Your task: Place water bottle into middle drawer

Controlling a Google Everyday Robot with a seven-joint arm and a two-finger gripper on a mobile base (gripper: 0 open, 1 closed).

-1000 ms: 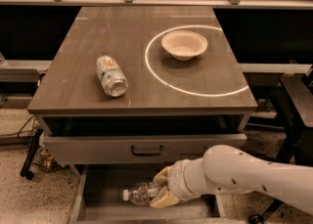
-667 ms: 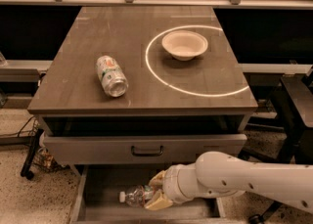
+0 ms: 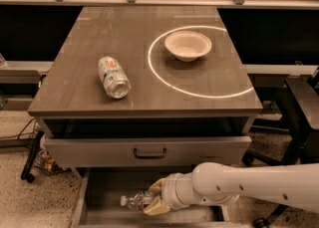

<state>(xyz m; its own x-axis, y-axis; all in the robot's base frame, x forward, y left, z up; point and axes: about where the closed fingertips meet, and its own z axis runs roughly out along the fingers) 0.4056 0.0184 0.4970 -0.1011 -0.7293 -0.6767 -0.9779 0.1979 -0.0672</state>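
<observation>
The water bottle is a small clear crinkled bottle with a white cap. It lies sideways, cap to the left, inside the open middle drawer, low over its grey floor. My gripper reaches in from the right on a white arm, and its tan fingers are closed around the bottle's base end. I cannot tell whether the bottle touches the drawer floor.
A shut grey drawer front with a dark handle sits right above the open drawer. On the cabinet top lie a white-and-green can and a white bowl inside a lit ring. A dark chair stands at the right.
My gripper has carried the bottle a little to the left and slightly lower inside the open drawer. The can and bowl have not moved.
</observation>
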